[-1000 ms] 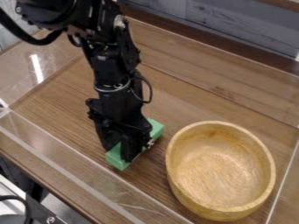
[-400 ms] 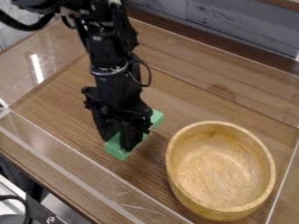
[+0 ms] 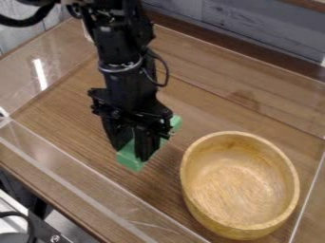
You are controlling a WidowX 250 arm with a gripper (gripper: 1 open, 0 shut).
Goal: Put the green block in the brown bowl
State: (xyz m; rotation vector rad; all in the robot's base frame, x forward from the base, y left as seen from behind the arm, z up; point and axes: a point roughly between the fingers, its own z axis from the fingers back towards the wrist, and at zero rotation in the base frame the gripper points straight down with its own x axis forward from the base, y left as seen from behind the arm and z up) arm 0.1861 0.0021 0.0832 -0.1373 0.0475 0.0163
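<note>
The green block (image 3: 131, 157) hangs a little above the wooden tabletop, its two ends showing on either side of the black fingers. My gripper (image 3: 141, 150) points straight down and is shut on the block. The brown bowl (image 3: 238, 183) stands empty on the table to the right of the gripper, a short gap away from the block. The black arm rises from the gripper toward the top left of the view.
A clear plastic wall (image 3: 76, 195) runs along the front and left edge of the wooden table (image 3: 241, 85). A grey backdrop stands behind the table at the top right.
The gripper has risen with the green block in it, lifting the block off the table. The bowl has not moved.
</note>
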